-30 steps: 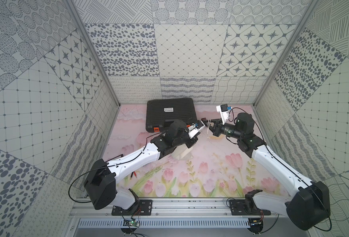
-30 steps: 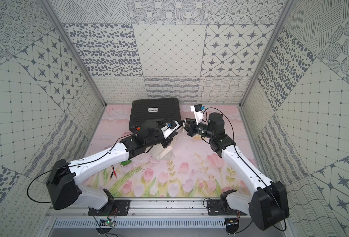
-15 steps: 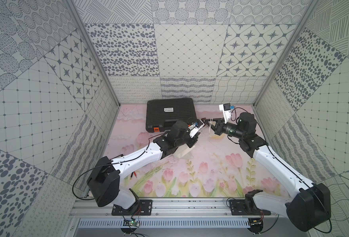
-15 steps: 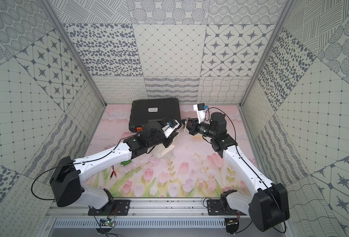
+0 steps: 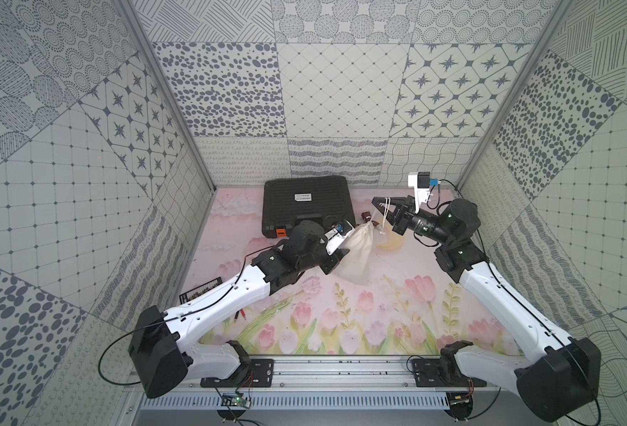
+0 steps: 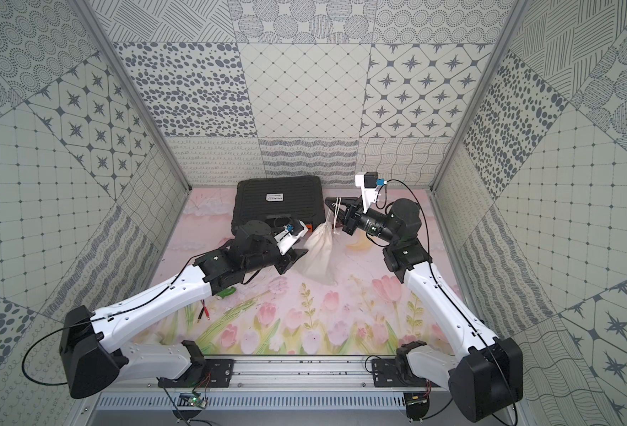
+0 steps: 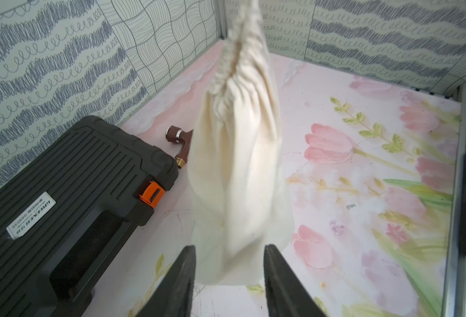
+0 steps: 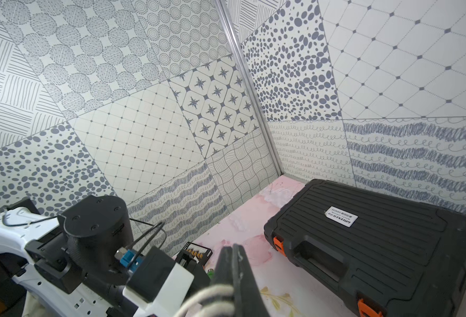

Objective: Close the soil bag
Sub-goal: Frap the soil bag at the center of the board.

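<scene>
Left wrist: bag [image 7: 240,178]; right: perhaps cords [image 8: 209,292]

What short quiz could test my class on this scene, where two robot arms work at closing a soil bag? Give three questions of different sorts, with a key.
1. True or false: the left claw is shut tight.
2. Multiple choice: what does the right claw pinch? A) the cords of the soil bag; B) the bag's bottom corner; C) nothing at all.
3. Short answer: what colour are the latches on the black case?

Key:
1. False; its jaws stand apart.
2. A; the bag hangs from those cords.
3. Orange.
</scene>
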